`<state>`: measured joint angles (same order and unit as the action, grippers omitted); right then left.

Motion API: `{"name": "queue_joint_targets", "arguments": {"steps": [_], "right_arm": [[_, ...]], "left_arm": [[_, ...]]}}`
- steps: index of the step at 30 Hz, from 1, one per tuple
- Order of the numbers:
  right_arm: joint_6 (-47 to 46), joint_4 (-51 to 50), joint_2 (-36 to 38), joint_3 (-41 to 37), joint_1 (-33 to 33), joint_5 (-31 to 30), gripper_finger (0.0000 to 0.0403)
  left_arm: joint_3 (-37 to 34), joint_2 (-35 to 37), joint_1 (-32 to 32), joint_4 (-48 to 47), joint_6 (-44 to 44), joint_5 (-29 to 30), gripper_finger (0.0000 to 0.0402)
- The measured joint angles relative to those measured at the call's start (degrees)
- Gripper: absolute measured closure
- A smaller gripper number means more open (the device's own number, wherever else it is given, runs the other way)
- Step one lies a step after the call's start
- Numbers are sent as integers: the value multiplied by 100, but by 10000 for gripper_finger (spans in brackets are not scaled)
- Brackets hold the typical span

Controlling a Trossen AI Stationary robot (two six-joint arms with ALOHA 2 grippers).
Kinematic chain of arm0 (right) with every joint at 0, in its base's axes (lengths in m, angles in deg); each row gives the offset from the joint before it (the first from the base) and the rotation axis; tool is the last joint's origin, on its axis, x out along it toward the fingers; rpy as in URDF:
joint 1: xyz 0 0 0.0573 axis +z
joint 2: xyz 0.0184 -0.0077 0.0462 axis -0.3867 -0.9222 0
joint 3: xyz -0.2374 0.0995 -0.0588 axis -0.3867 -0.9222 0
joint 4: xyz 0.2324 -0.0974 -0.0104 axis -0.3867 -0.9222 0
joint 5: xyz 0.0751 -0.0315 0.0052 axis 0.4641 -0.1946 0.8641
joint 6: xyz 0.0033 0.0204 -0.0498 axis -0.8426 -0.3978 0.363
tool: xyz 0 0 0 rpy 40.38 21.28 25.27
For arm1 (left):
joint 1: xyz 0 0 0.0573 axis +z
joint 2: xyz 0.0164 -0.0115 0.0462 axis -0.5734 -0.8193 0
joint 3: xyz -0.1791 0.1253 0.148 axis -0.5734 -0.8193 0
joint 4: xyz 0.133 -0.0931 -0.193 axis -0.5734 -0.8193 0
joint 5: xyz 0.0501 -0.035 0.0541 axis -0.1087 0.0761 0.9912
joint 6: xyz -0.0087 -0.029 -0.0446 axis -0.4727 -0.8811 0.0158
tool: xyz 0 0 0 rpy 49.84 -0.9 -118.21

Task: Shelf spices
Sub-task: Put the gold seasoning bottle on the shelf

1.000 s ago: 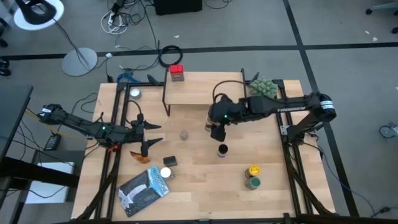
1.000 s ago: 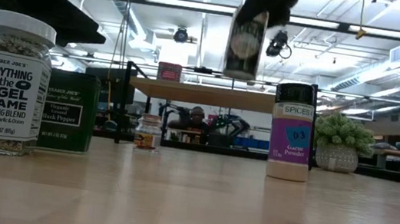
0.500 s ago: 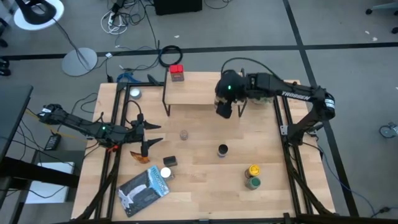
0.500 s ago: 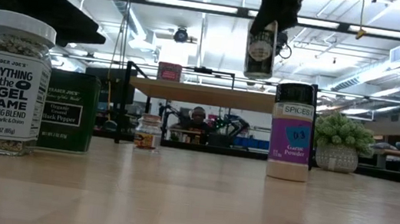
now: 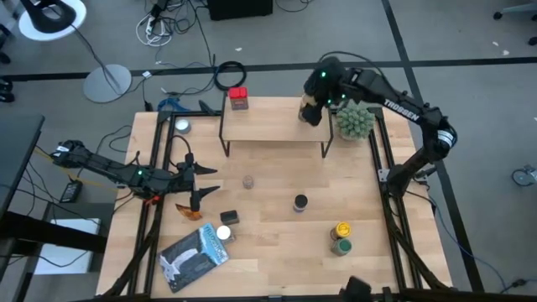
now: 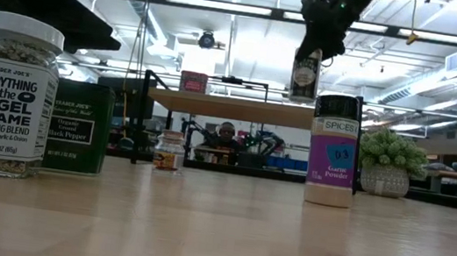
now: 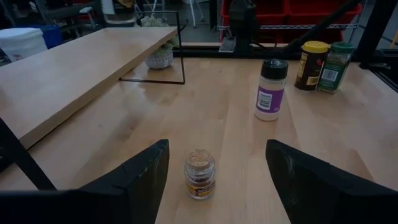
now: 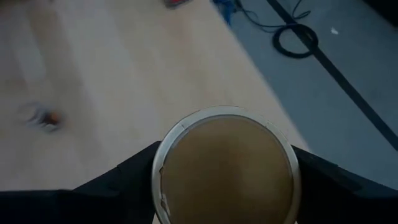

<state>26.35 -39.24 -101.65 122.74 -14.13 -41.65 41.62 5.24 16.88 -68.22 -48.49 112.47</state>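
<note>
Right wrist view — round tan-topped jar (image 8: 227,163)

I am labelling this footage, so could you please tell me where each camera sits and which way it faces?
High view: overhead, straight down on the table; both arms show, the right tool holding a jar over the shelf.
Low view: at tabletop height, level across to the shelf; the right arm hangs in from above.
Left wrist view: behind the open left tool, facing a cork-topped jar.
Right wrist view: looks down on the held jar.
Shared: the purple-labelled bottle shows in the low and left wrist views.
</note>
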Motion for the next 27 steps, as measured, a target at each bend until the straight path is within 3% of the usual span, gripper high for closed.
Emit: {"name": "queue_joint_targets", "arguments": {"steps": [10,14,27], "right_arm": [[417,305,-172,0,-941,696,119],[603,299,-371,0,-1024,927,119],[1077,-73,-454,-2,-1043,866,119]], "left_arm": [[0,-2,0,-2,162,2,129],[0,-1,0,-2,170,60,129],[0,0,0,-4,330,76,129]]}}
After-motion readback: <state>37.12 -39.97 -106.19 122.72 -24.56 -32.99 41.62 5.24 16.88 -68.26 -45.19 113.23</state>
